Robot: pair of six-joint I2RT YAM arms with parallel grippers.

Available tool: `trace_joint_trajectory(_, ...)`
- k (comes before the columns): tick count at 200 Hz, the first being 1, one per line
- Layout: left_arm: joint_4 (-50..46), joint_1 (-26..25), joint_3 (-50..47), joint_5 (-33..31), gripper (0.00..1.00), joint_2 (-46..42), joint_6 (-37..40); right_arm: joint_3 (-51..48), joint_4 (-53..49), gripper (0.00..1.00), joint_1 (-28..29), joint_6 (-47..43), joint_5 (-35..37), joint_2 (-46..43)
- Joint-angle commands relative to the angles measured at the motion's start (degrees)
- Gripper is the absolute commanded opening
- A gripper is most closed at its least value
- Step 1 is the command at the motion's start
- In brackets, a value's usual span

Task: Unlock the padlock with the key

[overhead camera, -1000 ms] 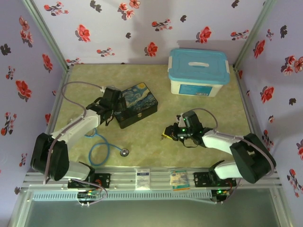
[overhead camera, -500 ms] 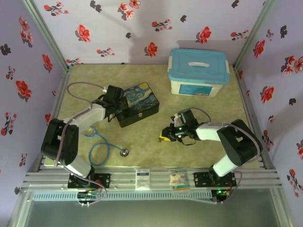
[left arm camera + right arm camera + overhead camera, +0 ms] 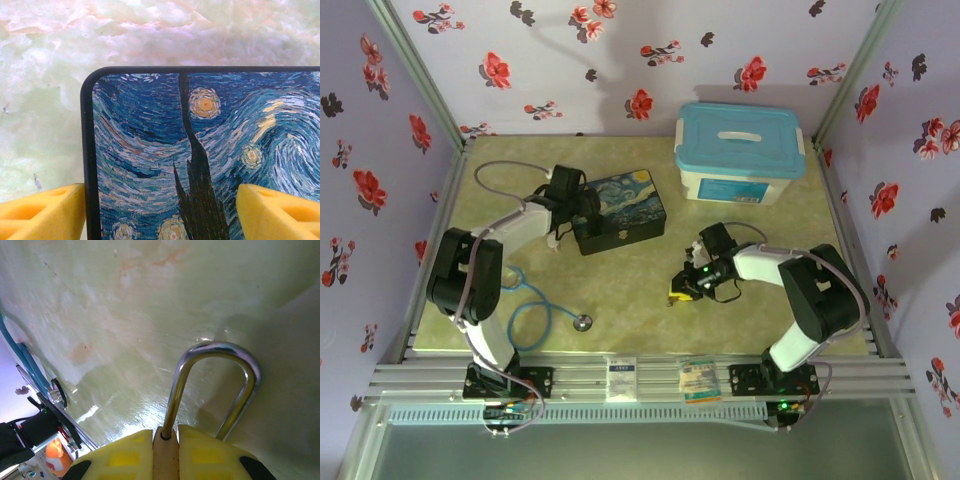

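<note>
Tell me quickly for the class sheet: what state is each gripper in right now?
Left gripper: open, above the painted tin's corner.
Right gripper: shut on the padlock.

top external: high behind near edge, down on whole tabletop | left wrist: close above painted tin | right wrist: low, close on padlock | both spots lie within top view
</note>
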Motion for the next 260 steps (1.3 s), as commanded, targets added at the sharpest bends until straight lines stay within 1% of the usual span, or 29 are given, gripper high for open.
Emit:
trace_joint_trajectory(1, -0.96, 0.24, 2.38, 1.58, 0.77, 0.48, 1.79, 0.32, -8.89, 0.01, -0.98, -4.44, 6.98, 2.32)
trace_joint_trajectory(27, -1.1, 0.23, 2.53, 1.57, 0.77, -0.33, 2.23, 1.81, -14.5, 0.08, -1.26, -6.79, 14.18, 3.14)
trace_joint_trajectory(40, -1.46, 0.27, 3.24, 1.51, 0.78, -0.13, 2.68, 2.75, -16.97, 0.18, -1.25, -7.43, 17.94, 3.48)
trace_joint_trajectory(44, -1.68, 0.32, 3.67, 1.55, 0.78, 0.15, 2.8, 2.91, -17.17, 0.21, -1.26, -7.47, 18.48, 3.65)
trace_joint_trajectory(52, -2.28, 0.36, 4.64, 1.51, 0.78, 0.64, 2.93, 3.24, -17.23, 0.29, -1.22, -7.44, 19.0, 4.04)
trace_joint_trajectory(68, -2.79, 0.29, 5.9, 1.57, 0.78, 0.99, 3.02, 4.91, -18.08, 0.34, -0.99, -7.91, 19.82, 5.13)
trace_joint_trajectory(75, -2.85, 0.33, 6.23, 1.59, 0.78, 0.92, 3.15, 5.8, -19.34, 0.38, -0.91, -8.57, 20.97, 5.44)
trace_joint_trajectory(113, -5.42, 0.28, 8.05, 1.49, 0.78, -0.43, 4.68, 9.6, -25.03, 0.45, -0.82, -10.23, 29.15, 4.93)
trace_joint_trajectory(139, -5.2, 0.31, 7.34, 1.5, 0.78, -1.79, 4.17, 10.17, -25.47, 0.5, -0.29, -10.43, 30.21, 5.21)
trace_joint_trajectory(160, -4.65, 0.11, 6.72, 1.71, 0.78, -2.56, 3.81, 10.35, -25.02, 0.5, 0.72, -10.47, 31.04, 5.45)
trace_joint_trajectory(169, -4.59, 0.07, 6.63, 1.67, 0.78, -2.75, 3.86, 10.28, -24.62, 0.45, 0.93, -10.37, 31.11, 5.02)
trace_joint_trajectory(178, -4.61, 0.06, 6.5, 1.68, 0.77, -3.01, 3.97, 10.49, -24.79, 0.42, 1.41, -10.36, 31.97, 4.88)
trace_joint_trajectory(181, -4.58, 0.06, 6.46, 1.67, 0.77, -3.05, 3.99, 10.67, -25.18, 0.41, 1.58, -10.34, 32.65, 4.87)
trace_joint_trajectory(188, -4.76, 0.06, 6.45, 1.58, 0.77, -3.22, 4.01, 11.46, -26.35, 0.34, 2.22, -10.65, 34.41, 4.98)
trace_joint_trajectory(192, -4.88, 0.05, 6.45, 1.52, 0.77, -3.28, 4.05, 12.07, -27.36, 0.31, 2.68, -10.88, 35.6, 5.18)
trace_joint_trajectory(235, -5.01, 0.0, 5.19, 1.85, 0.77, -4.52, 3.45, 20.4, -40.41, 0.31, 8.85, -9.76, 49.79, 9.78)
trace_joint_trajectory(244, -4.9, 0.06, 4.68, 1.86, 0.77, -5.04, 3.54, 21.49, -42.33, 0.28, 9.68, -9.1, 52.51, 10.76)
trace_joint_trajectory(253, -4.91, 0.06, 4.15, 1.86, 0.77, -5.65, 3.7, 22.48, -43.78, 0.22, 10.21, -8.76, 54.72, 11.39)
trace_joint_trajectory(260, -4.93, 0.04, 3.77, 1.85, 0.77, -6.13, 3.79, 23.21, -44.65, 0.2, 10.62, -8.61, 55.92, 11.87)
